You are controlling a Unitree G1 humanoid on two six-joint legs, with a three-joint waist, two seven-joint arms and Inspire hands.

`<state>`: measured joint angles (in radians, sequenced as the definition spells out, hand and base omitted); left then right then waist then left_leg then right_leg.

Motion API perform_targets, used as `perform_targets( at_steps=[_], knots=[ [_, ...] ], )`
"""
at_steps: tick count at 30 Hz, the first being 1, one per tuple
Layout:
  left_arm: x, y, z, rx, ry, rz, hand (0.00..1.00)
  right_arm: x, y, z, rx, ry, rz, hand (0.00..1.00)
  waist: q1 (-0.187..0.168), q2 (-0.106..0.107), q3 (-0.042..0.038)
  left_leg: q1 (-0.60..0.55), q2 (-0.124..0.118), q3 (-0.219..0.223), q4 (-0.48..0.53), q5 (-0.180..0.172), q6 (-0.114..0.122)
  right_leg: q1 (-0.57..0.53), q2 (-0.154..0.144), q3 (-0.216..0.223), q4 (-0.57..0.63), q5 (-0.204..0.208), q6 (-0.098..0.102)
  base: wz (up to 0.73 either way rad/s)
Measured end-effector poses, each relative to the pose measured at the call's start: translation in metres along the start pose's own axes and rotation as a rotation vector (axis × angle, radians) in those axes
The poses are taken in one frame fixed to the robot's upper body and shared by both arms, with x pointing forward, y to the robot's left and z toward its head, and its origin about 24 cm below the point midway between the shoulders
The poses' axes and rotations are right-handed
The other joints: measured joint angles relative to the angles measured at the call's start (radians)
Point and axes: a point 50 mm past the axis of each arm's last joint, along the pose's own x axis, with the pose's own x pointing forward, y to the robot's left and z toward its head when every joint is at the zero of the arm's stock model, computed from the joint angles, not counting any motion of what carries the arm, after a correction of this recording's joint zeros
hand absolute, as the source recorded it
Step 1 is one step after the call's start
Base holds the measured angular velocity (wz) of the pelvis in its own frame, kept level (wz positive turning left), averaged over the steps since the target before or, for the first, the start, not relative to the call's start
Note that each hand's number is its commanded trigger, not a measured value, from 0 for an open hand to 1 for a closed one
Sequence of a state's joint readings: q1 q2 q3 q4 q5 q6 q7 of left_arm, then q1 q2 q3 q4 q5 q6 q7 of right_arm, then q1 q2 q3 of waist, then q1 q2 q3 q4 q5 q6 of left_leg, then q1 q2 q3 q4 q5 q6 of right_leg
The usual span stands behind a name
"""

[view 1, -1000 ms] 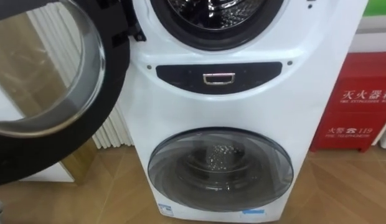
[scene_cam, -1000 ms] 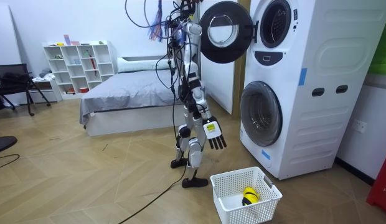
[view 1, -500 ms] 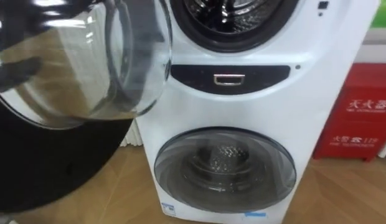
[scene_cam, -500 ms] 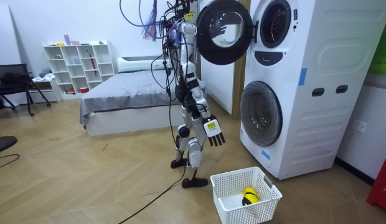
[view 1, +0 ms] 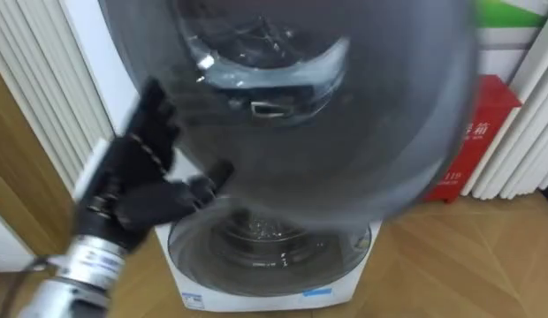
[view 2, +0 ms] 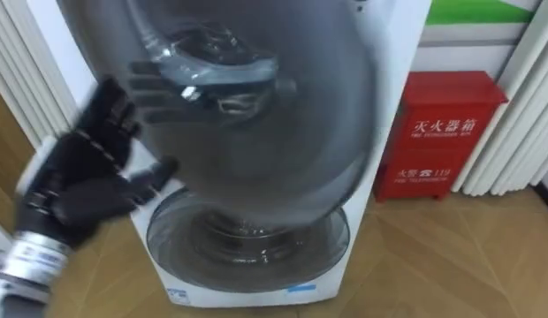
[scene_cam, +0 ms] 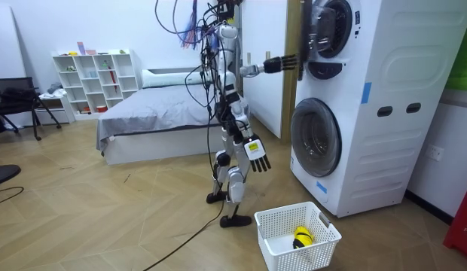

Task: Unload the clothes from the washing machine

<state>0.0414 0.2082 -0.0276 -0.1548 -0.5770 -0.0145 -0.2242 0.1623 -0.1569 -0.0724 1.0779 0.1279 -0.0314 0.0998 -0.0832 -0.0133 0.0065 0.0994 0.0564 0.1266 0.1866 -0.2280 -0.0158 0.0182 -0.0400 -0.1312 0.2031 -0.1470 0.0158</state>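
Note:
The stacked white washing machine [scene_cam: 369,105] stands in front of me. Its upper round door [view 1: 345,115] is swung most of the way across the drum opening and hides the drum. My left hand [view 1: 137,181] is raised at the door's left side, fingers straight and spread against its glass. In the room view that arm reaches out level to the door's edge [scene_cam: 301,45]. My right hand [scene_cam: 256,154] hangs open at my side. The lower drum door [view 1: 265,247] is closed. No clothes show in either hand.
A white laundry basket [scene_cam: 324,229] sits on the wooden floor by my feet with a yellow and black item [scene_cam: 301,235] inside. A red fire box [view 1: 482,132] and white slats [view 1: 521,141] stand right of the machine. A bed [scene_cam: 154,120] is behind me.
The upper door has swung from wide open to nearly across the opening. My left arm has come up and pushes on it. The eye view shifted.

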Motion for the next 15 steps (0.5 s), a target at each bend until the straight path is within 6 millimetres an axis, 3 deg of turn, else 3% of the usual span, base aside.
perform_targets(
  at_steps=[5, 10, 15],
  knots=[
    [-0.001, -0.025, -0.044, -0.078, 0.165, -0.092, 0.00, 0.005, 0.010, 0.015, -0.038, -0.029, 0.022, 0.00, -0.023, 0.002, 0.0032, 0.001, 0.000, 0.006, -0.004, 0.000, 0.000, -0.002, 0.000, 0.000, 0.001, 0.000, 0.000, 0.00],
    [-0.005, -0.024, -0.071, -0.100, 0.277, -0.092, 0.00, 0.007, 0.020, 0.023, -0.085, -0.048, 0.059, 0.00, -0.027, -0.001, 0.0059, 0.000, 0.001, 0.020, 0.001, 0.000, 0.000, -0.015, 0.004, 0.023, 0.001, 0.000, -0.001, -0.10],
    [-0.017, -0.011, -0.094, -0.057, 0.394, -0.030, 0.00, 0.007, 0.022, 0.022, -0.084, -0.052, 0.069, 0.00, -0.019, -0.006, 0.0085, 0.006, 0.002, 0.039, -0.006, 0.000, 0.000, -0.015, 0.008, 0.043, 0.002, 0.000, 0.000, -0.12]
  ],
)
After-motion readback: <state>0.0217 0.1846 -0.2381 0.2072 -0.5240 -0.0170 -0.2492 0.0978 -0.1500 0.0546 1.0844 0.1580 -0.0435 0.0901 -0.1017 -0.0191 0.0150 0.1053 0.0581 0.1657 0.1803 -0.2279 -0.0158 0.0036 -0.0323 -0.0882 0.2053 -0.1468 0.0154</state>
